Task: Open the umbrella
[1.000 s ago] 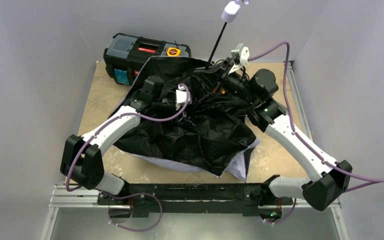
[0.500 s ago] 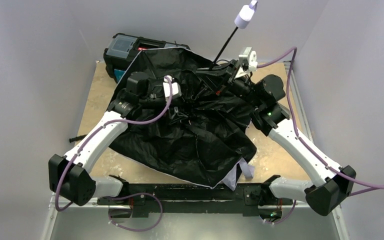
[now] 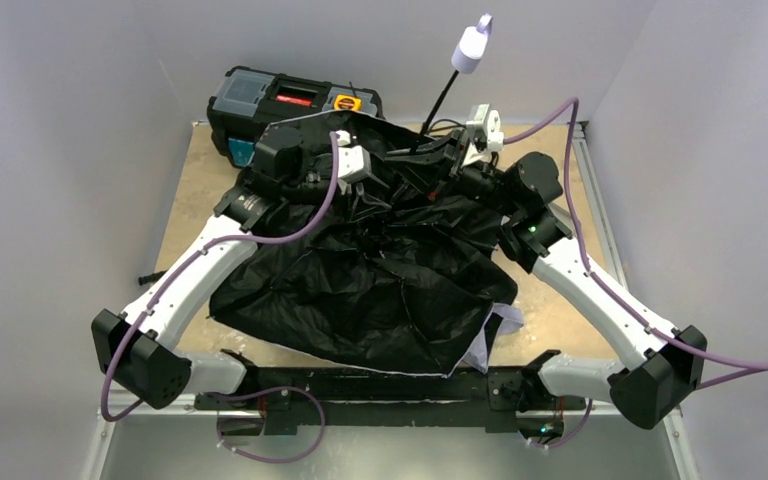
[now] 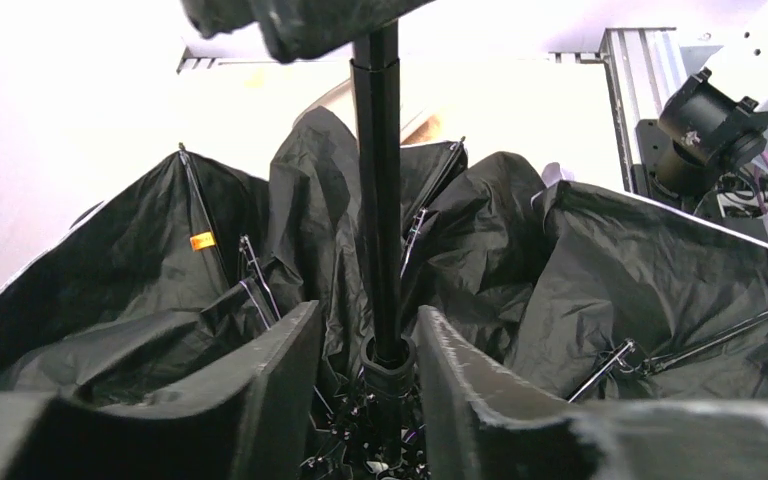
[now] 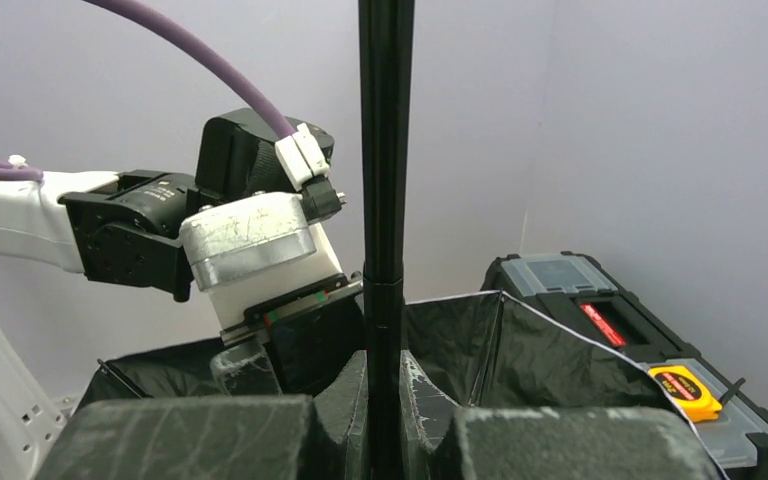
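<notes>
The umbrella lies with its black lining up, the canopy (image 3: 360, 290) slack and crumpled over the table. Its thin black shaft (image 3: 440, 100) rises toward the back, with the pale handle (image 3: 470, 45) on top. My right gripper (image 3: 428, 155) is shut on the shaft (image 5: 385, 150), its fingers (image 5: 420, 390) pressed on both sides. My left gripper (image 3: 385, 178) is open and straddles the shaft (image 4: 377, 200) low down, at the black runner (image 4: 390, 365). A gap shows by the left finger (image 4: 270, 370). Ribs and folds of lining (image 4: 610, 270) surround it.
A black toolbox (image 3: 280, 100) with grey lid and yellow tape measure (image 5: 685, 390) stands at the back left, partly behind the canopy edge. A thin black tool (image 3: 150, 275) lies at the table's left edge. Bare tabletop (image 3: 200, 190) shows at left; the right edge has a metal rail (image 3: 595, 200).
My left gripper has moved toward the back along the shaft. The canopy has shifted and spread with it. The handle swung right, then back left and lower. The right gripper keeps its hold.
</notes>
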You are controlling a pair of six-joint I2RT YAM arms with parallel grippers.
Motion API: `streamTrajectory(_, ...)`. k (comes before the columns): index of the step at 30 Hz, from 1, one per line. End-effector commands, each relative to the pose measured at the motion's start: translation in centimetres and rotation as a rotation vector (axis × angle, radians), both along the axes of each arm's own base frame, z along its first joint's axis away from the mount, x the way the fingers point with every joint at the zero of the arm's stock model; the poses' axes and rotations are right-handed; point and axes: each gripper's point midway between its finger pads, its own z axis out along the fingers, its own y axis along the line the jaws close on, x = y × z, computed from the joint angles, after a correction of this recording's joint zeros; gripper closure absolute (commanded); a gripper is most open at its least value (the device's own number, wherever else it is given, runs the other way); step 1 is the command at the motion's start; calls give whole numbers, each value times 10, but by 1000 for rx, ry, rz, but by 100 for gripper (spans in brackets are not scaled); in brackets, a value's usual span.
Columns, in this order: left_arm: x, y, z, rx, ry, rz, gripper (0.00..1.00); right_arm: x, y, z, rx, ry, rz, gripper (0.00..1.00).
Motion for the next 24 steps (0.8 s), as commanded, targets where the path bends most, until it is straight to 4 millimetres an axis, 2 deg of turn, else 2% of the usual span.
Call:
streamTrajectory(1,4,-6,13,0,-32,2,64,-15,-5,37,82,-118,15,100)
streamTrajectory(8,17,-5,-15,81,-4,24,75,-22,-6,52,120,-122,41,100)
streamTrajectory(15,12,11,-76,231,29,9,86,-25,-13,87,198,-134,25,100)
streamTrajectory(17,12,16,-92,258,54,9,86,-28,-17,99,221,-151,17,100)
streamTrajectory(21,15,28,-124,331,125,11,77,-32,-23,121,268,-167,16,100)
streamTrajectory(24,20,37,-144,382,156,15,77,-35,-26,133,292,-180,15,100)
